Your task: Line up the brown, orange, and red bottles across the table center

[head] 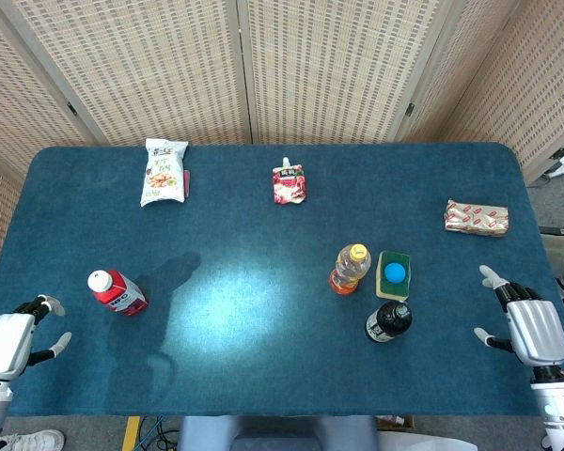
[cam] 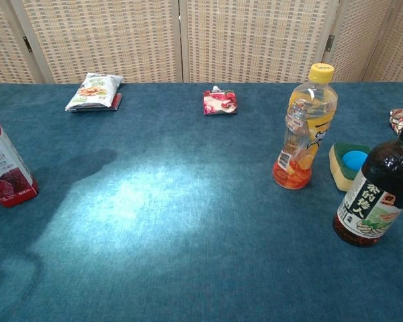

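Left hand (head: 11, 340) sits at the near-left bench edge, fingers apart, holding nothing — seen in the head view only. The red bottle (head: 118, 292) stands upright just right of it, at the left side of the blue bench (head: 254, 376); the chest view cuts it off at the frame edge. A white snack bag (head: 164, 172) lies far left, a small red pouch (head: 288, 184) far centre. The orange bottle (head: 351, 269) stands right of centre, with a green sponge case (head: 393, 274) just beside it. The brown bottle (head: 389, 320) stands nearer, close by; its label is readable only in the chest view. A wrapped packet (head: 476, 217) lies far right, mostly cropped in the chest view. Right hand (head: 529, 326) sits at the near-right edge, fingers spread, empty — head view only.
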Robot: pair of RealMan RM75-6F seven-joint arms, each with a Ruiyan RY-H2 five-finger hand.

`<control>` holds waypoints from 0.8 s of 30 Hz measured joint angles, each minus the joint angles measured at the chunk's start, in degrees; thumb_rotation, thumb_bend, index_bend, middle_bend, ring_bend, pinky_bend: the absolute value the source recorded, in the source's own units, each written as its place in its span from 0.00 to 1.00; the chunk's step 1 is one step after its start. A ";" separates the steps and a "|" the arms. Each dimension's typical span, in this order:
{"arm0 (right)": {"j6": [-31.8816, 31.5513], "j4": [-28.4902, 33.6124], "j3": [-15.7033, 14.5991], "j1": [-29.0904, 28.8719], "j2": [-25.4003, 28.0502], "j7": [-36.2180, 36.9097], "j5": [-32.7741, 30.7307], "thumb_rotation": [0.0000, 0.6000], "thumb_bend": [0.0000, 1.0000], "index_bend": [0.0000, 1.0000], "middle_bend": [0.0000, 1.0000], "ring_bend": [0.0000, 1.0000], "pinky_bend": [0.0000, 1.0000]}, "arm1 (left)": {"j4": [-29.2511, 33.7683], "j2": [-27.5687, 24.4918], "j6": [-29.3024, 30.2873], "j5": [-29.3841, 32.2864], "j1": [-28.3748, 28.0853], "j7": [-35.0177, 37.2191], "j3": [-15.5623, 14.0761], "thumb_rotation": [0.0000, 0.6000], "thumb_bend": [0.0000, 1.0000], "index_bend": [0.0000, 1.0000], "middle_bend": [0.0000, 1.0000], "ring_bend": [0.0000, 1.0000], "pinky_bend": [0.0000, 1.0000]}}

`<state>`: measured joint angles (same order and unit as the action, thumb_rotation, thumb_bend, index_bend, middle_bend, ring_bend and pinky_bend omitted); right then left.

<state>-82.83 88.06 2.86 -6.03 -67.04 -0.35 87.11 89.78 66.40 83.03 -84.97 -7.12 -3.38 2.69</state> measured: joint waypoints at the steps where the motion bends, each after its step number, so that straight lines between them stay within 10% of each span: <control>1: 0.09 -0.02 -0.06 -0.12 -0.12 0.04 0.24 1.00 0.05 0.13 0.30 0.30 0.40 | -0.04 0.07 0.01 0.03 0.04 -0.11 -0.04 1.00 0.23 0.46 0.36 0.45 0.67; 24: 6.93 2.23 -2.11 -6.21 -0.52 12.19 6.05 1.00 0.00 0.13 0.19 0.19 0.37 | 0.39 -0.99 0.13 1.28 0.83 0.47 -0.08 1.00 0.23 0.47 0.36 0.45 0.67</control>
<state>-75.90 90.28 0.75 -12.24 -67.57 11.84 93.16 90.17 65.42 83.15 -83.69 -6.29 -2.91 2.61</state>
